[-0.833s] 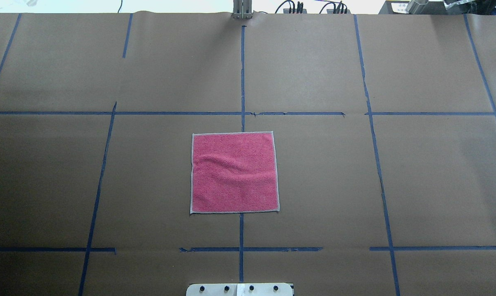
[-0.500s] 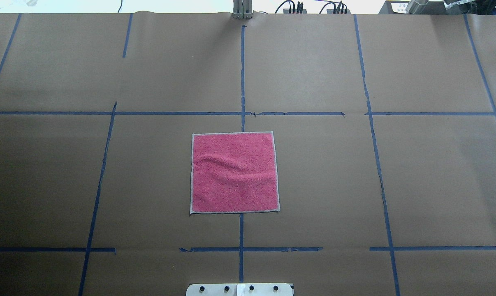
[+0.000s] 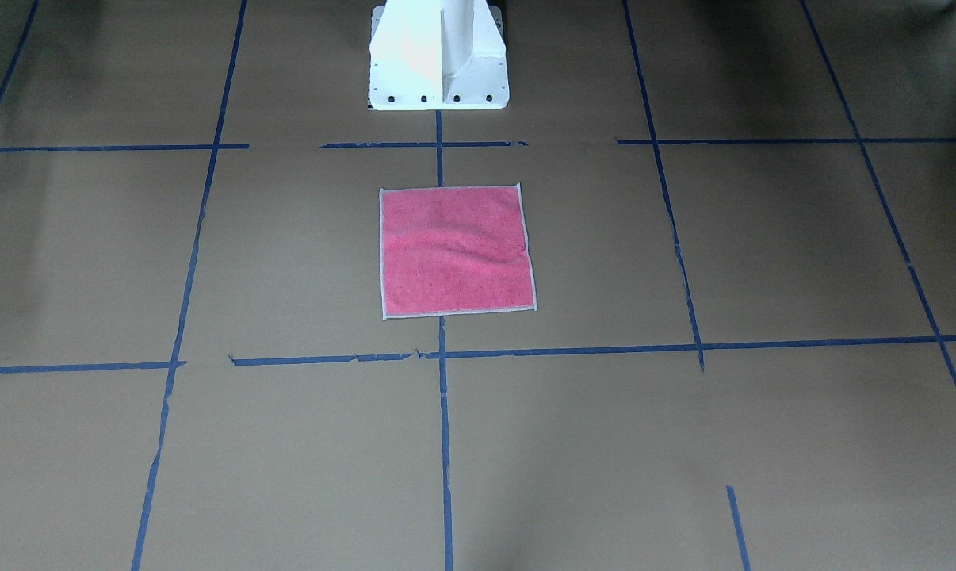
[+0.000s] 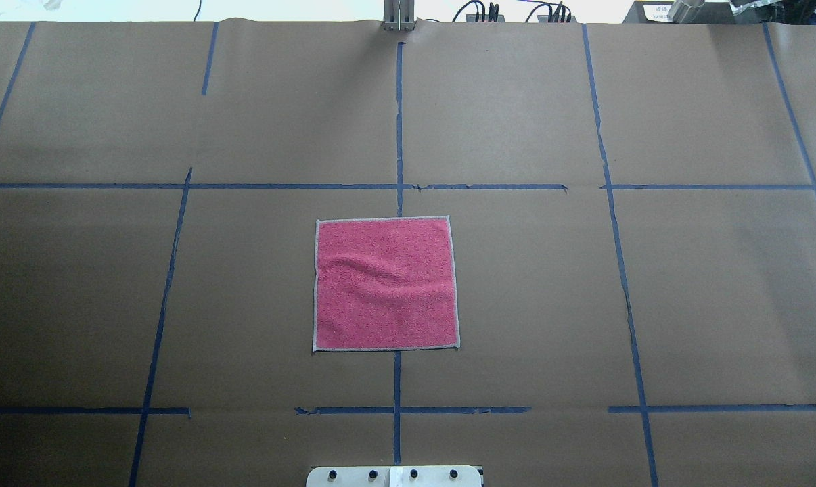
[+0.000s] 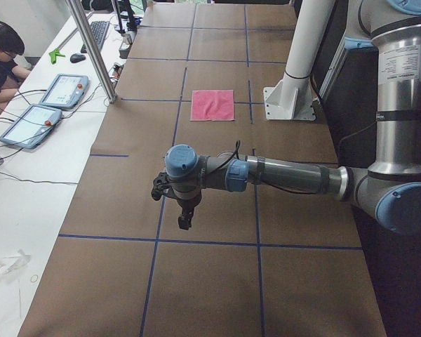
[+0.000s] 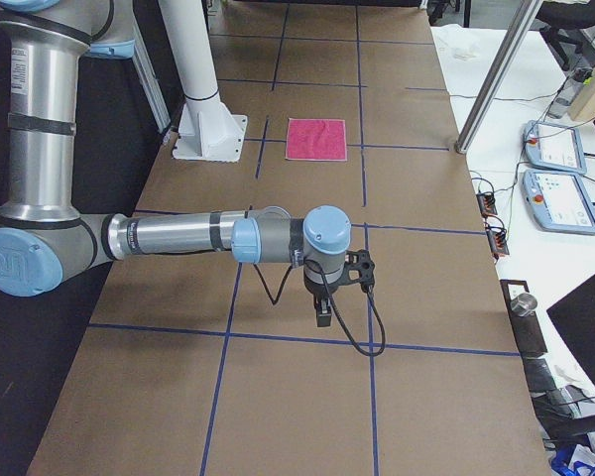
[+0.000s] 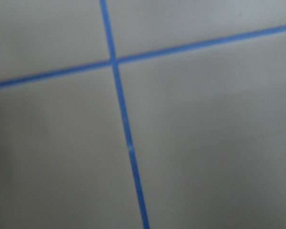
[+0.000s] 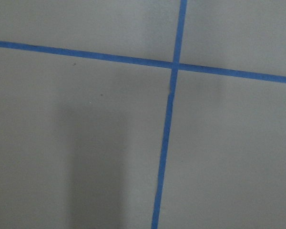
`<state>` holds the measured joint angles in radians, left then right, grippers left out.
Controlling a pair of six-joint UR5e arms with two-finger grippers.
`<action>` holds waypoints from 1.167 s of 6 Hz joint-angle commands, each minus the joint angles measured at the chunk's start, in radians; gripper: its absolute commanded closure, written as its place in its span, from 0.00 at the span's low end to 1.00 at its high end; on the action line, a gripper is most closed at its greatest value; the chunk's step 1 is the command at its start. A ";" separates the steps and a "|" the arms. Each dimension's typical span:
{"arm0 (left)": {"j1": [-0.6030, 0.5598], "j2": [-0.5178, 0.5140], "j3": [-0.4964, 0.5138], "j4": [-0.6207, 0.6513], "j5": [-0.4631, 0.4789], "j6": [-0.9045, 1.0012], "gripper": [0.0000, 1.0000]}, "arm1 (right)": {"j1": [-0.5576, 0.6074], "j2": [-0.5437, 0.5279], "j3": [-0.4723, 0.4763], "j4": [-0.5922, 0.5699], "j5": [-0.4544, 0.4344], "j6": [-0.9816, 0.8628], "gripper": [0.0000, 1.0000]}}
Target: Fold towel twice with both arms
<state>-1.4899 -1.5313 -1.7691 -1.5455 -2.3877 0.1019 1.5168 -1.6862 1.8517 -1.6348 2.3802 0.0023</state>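
Observation:
The towel (image 4: 386, 284) lies flat and unfolded, pink face up with a pale stitched edge, near the table's middle just in front of the pedestal. It also shows in the front view (image 3: 456, 252) and small in both side views (image 5: 212, 105) (image 6: 315, 139). A shallow wrinkle runs across it. The left gripper (image 5: 184, 217) hangs over bare paper far out to the robot's left. The right gripper (image 6: 322, 315) hangs far out to the right. Both are far from the towel and show only in side views, so I cannot tell whether they are open or shut. The wrist views show only paper and tape.
Brown paper with blue tape lines (image 4: 398, 128) covers the table. The white pedestal base (image 3: 438, 55) stands behind the towel. A metal post (image 5: 91, 49), tablets (image 5: 64, 90) and a seated operator (image 5: 3, 49) are along the far side.

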 commanded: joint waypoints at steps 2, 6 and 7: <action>0.035 -0.145 0.018 -0.025 -0.007 -0.125 0.00 | -0.229 0.144 0.156 0.001 0.011 0.485 0.00; 0.502 -0.314 -0.082 -0.153 0.164 -0.798 0.00 | -0.574 0.371 0.241 0.001 -0.166 1.065 0.00; 0.599 -0.364 -0.108 -0.150 0.221 -0.958 0.00 | -0.712 0.437 0.238 0.001 -0.278 1.243 0.00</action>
<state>-0.9910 -1.8482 -1.8511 -1.6964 -2.2329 -0.6896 0.9337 -1.3113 2.0864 -1.6336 2.2041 1.0702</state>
